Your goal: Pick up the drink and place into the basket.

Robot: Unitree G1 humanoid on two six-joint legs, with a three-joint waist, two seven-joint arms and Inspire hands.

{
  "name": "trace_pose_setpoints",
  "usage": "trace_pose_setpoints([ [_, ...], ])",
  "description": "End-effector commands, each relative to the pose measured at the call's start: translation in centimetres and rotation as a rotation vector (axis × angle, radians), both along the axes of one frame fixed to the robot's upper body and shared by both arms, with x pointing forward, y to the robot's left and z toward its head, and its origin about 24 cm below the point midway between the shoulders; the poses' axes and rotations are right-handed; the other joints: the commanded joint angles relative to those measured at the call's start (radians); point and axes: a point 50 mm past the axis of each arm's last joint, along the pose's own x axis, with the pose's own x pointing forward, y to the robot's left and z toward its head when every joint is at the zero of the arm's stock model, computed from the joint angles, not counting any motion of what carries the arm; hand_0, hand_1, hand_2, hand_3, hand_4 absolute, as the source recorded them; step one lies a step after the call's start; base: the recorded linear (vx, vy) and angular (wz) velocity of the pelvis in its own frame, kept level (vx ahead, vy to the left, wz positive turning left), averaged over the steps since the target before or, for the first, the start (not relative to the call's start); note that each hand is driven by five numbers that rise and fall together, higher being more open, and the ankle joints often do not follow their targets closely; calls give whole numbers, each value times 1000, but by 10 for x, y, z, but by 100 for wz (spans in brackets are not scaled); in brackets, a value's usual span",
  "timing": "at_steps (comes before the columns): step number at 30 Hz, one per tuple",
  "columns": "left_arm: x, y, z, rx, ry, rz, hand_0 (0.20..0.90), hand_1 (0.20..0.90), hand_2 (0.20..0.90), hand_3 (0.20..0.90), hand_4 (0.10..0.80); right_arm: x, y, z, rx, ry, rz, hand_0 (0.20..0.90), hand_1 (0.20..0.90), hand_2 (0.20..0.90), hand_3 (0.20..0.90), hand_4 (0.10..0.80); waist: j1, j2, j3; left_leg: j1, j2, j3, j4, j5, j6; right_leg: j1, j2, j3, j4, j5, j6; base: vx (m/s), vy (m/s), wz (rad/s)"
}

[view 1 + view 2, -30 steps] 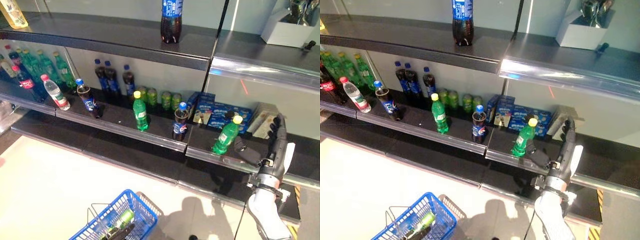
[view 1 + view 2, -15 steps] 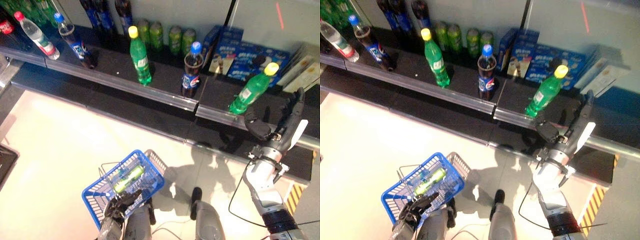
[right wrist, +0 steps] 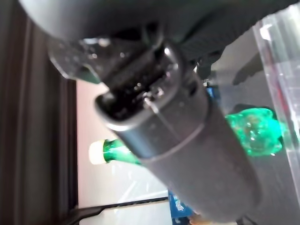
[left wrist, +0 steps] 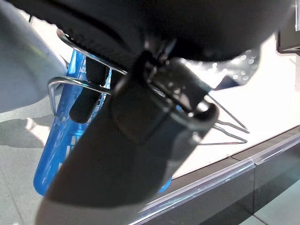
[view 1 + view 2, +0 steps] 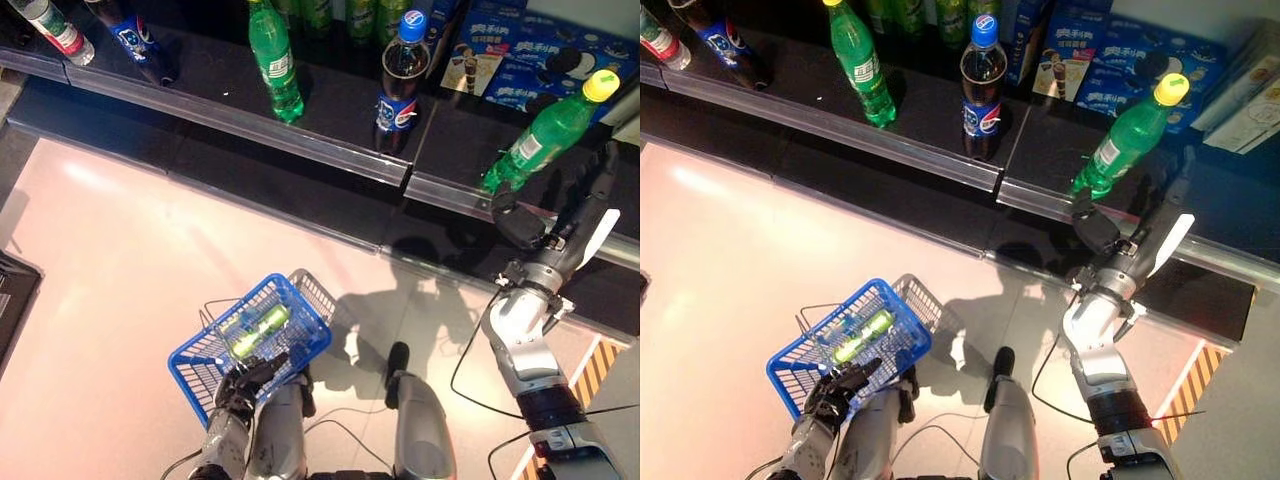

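Note:
A green bottle with a yellow cap stands tilted at the front of the low dark shelf. My right hand is open just to its right, fingers straight beside it and the thumb close to its base. In the right wrist view the bottle shows past the thumb. My left hand is shut on the wire handles of the blue basket, which hangs low in front at the left. A green drink lies in the basket.
On the same shelf stand a dark cola bottle with a blue cap, another green bottle and blue biscuit boxes. More bottles stand at the far left. A yellow-and-black striped marking lies on the floor at the right.
The camera has tipped down, so the whole scene has slid up the picture. My right hand has stayed by the green bottle, with the thumb now nearer its base.

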Motion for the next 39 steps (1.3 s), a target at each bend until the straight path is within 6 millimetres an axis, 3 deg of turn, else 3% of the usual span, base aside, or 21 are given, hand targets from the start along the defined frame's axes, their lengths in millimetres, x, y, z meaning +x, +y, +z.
trace_pose_setpoints([
  [1,-14,11,3,31,-62,-9,300,300,300,200,100,2,-1,51,2,-235,32,900,900,900,900,800,17,-22,-45,-22,59,-85,113,-42,-36,-7,-65,-12,-36,82,47,0,0,0],
  [9,-3,7,9,14,-99,-27,300,300,300,200,100,15,-16,82,59,-310,-48,900,900,900,900,800,36,7,-6,-57,45,-93,109,-21,-35,-35,-63,-25,-23,79,36,-24,-3,5],
  [19,8,7,15,6,-127,-41,300,300,300,200,100,26,-21,108,102,-363,-66,900,900,900,900,800,55,21,14,-86,35,-100,93,-2,-32,-61,-57,-29,-19,77,28,-1,0,0],
  [33,7,7,15,-18,-139,-60,300,300,300,200,100,28,-34,145,90,-439,-129,900,900,900,900,800,76,32,14,-112,18,-114,106,-3,-30,-78,-51,-34,-5,62,16,15,2,1],
  [36,7,6,15,-23,-140,-59,300,300,300,200,100,27,-40,146,96,-440,-153,338,338,338,244,144,78,33,14,-114,18,-116,119,-4,-30,-75,-50,-38,3,55,11,0,0,0],
  [39,5,8,14,-21,-136,-61,300,300,300,200,100,26,-46,147,100,-435,-167,300,300,300,200,100,82,31,14,-118,18,-120,139,-9,-29,-72,-51,-41,15,48,6,11,-6,0],
])
